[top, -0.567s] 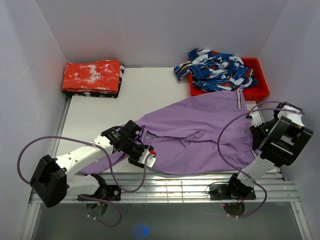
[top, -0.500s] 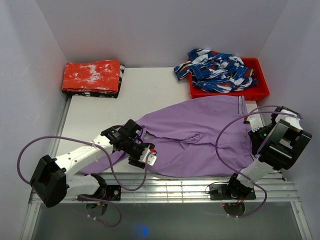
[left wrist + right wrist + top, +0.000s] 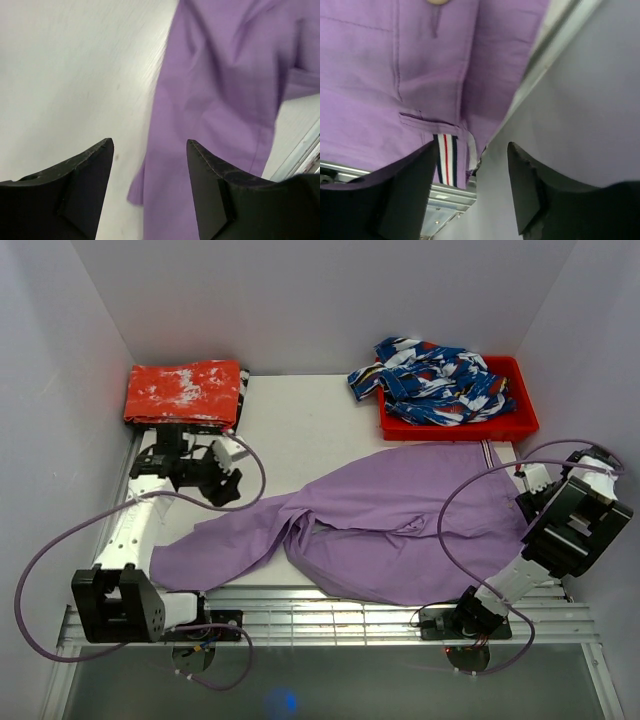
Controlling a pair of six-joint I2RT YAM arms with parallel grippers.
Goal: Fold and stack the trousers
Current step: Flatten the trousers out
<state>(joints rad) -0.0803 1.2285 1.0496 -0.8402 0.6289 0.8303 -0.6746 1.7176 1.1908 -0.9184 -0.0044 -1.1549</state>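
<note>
At far left of the worktop (image 3: 300, 410), a folded red-orange cloth (image 3: 185, 392). Just in front of it, the left claw (image 3: 150, 142), fingers spread, grasping nothing. Only from the left wrist: close view of one leg end of the trousers (image 3: 400, 530) beside bare white surface. Lies flat across the near middle, long axis left to right, legs pointing left, waistband to the right, near a red tray (image 3: 528, 426) with a patterned garment (image 3: 435, 380). Over the waistband, the right claw (image 3: 472, 147), fingers apart, pinching nothing. Only from the right wrist: striped trim (image 3: 447, 162) in dark, white and red.
</note>
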